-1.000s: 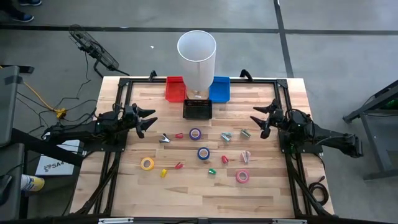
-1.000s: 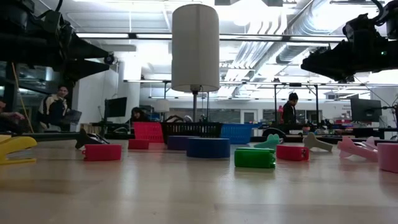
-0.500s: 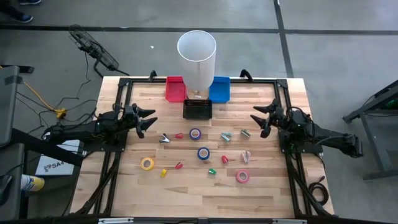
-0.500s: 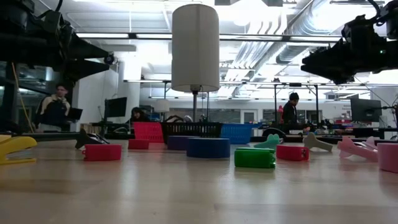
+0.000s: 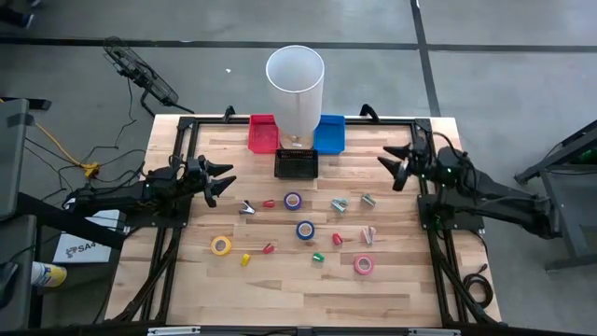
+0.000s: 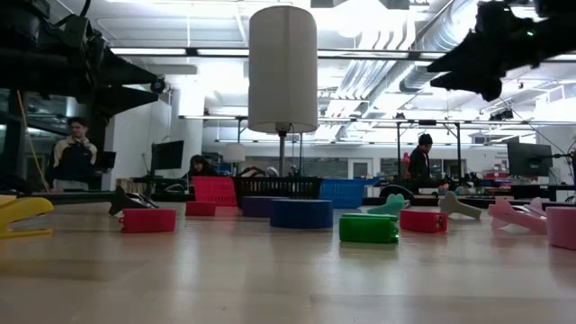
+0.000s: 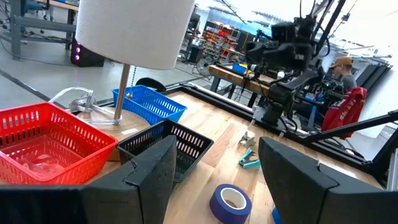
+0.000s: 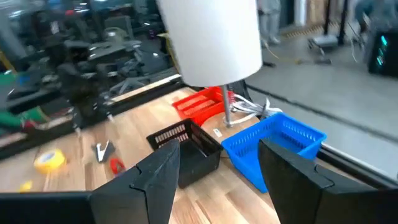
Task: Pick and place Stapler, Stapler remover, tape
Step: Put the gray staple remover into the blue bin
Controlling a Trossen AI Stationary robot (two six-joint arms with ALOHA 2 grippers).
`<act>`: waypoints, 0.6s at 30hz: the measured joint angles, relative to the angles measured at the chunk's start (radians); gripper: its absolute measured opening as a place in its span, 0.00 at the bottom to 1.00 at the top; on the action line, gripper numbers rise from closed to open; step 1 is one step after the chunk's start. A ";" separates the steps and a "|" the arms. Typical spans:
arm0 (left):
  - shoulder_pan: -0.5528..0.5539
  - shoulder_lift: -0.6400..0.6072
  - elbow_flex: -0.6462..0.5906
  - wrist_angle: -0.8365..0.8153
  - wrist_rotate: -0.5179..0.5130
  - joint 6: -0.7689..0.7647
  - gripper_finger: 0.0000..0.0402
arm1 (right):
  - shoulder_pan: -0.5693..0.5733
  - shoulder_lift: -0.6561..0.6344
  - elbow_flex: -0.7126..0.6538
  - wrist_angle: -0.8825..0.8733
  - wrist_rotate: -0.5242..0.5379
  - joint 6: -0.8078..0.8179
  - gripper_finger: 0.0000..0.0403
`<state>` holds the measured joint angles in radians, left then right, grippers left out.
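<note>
Tape rolls (image 5: 305, 230) mid-table, left gripper (image 5: 224, 183) and right gripper (image 5: 388, 169) both spread, empty — small staplers indistinct

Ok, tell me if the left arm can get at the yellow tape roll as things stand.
Probably yes. The left hand is open and empty, and the yellow tape roll lies flat on its side of the table, with nothing between them.

One camera is looking straight down on the worktop (image 5: 280, 299), another is peering level across it from board height, and both wrist cameras are facing inward, sharing the white lamp (image 7: 134, 28).
</note>
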<state>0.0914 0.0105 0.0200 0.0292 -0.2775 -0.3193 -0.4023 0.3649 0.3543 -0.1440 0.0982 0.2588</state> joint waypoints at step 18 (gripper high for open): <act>0.000 0.000 0.000 0.000 0.000 0.000 0.56 | -0.045 0.407 0.159 -0.098 -0.096 0.261 0.52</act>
<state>0.0914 0.0105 0.0200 0.0292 -0.2776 -0.3195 -0.4473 0.7718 0.5133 -0.2419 0.0020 0.5201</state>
